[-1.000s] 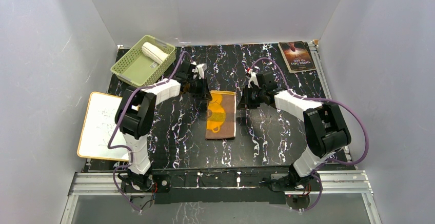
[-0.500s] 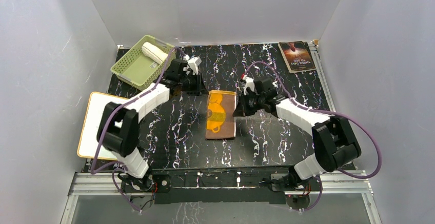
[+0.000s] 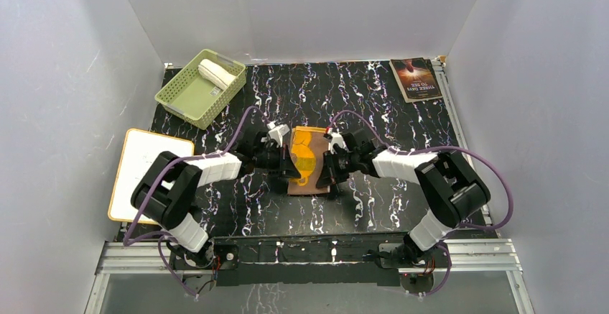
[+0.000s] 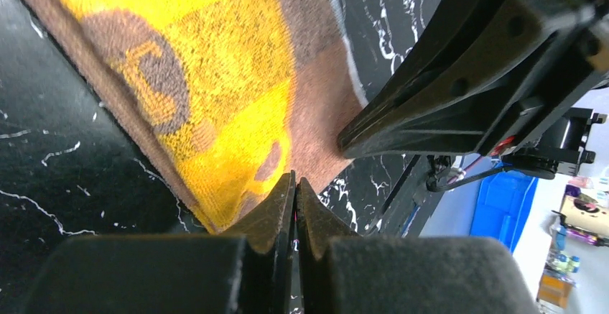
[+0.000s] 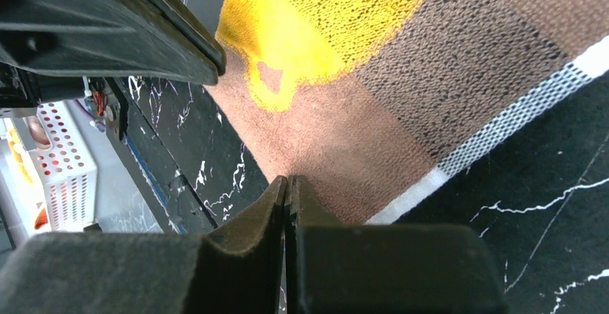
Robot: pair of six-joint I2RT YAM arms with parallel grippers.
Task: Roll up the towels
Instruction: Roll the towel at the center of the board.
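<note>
We see a green basket [image 3: 188, 97] at the far left corner of the marbled table [image 3: 388, 206], a dark book [image 3: 415, 79] far right, and a whiteboard [image 3: 136, 170] overhanging the left edge.

The flat towel [image 3: 310, 157] lay on the surface [image 3: 388, 206] between the left pincer [image 3: 289, 172] and right pincer [image 3: 327, 174], each at a near corner. Behind and left of the left pincer sat a basket [image 3: 188, 91] holding a rolled towel [image 3: 217, 73]; a whiteboard [image 3: 147, 174] lay leftward. Behind the right pincer, rightward, lay a book [image 3: 415, 78].
</note>
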